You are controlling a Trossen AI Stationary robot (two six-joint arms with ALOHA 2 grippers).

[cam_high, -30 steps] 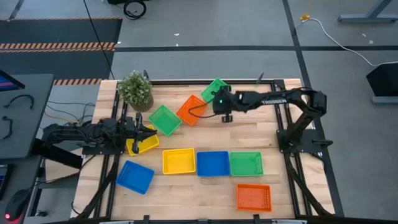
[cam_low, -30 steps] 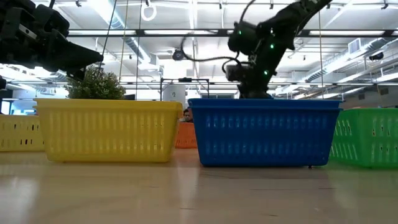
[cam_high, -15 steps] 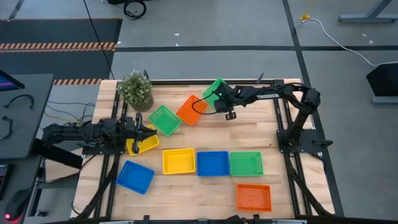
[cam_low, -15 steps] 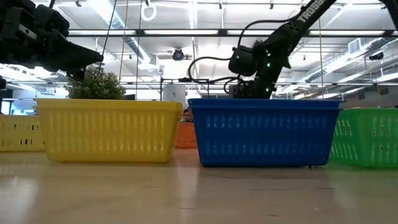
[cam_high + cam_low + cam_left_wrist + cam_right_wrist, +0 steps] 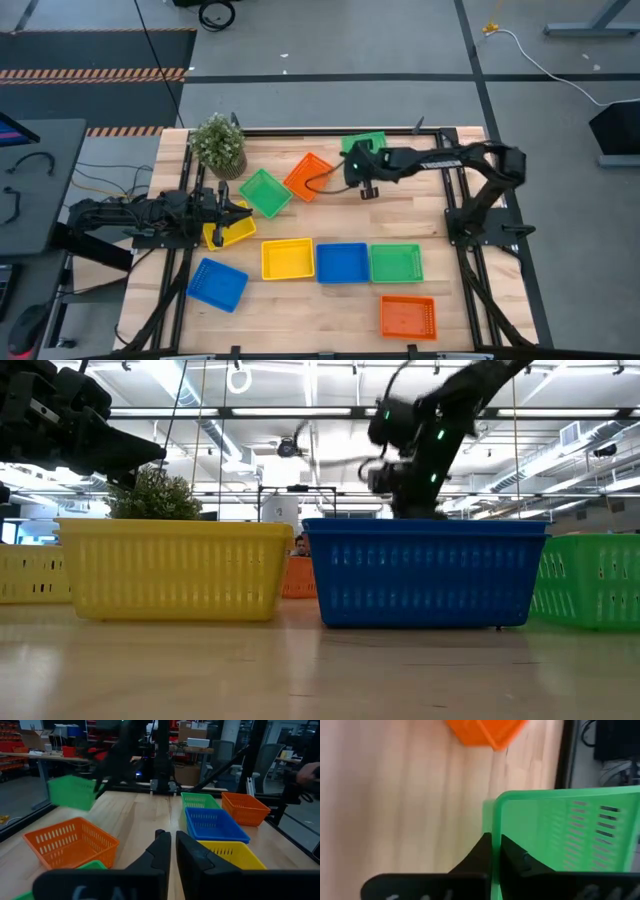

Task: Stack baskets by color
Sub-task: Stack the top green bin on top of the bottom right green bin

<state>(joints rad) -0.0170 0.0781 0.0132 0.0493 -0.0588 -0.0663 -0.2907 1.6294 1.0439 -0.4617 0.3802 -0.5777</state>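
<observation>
Green basket (image 5: 365, 143): you have it at the table's far edge, lifted, by the orange basket (image 5: 308, 175).
Right gripper (image 5: 494, 851): your fingers are pinched on its rim.
Left gripper (image 5: 172, 851): nearly closed, empty, over the yellow basket (image 5: 228, 228) at the left edge.
Row: yellow, blue, green, near the front.

— What do the arms look like?
— Both are dark, nearly black, built of jointed segments. The right arm (image 5: 440, 160) has white lettering along its forearm and a small green light near the wrist.
— Any cables?
— A thin black cable loops out beside that wrist.
— And the pincers?
— The left pincer (image 5: 172, 851) has two flat, matte black fingers, tapering to blunt tips; the right pincer (image 5: 494, 851) looks the same.
</observation>
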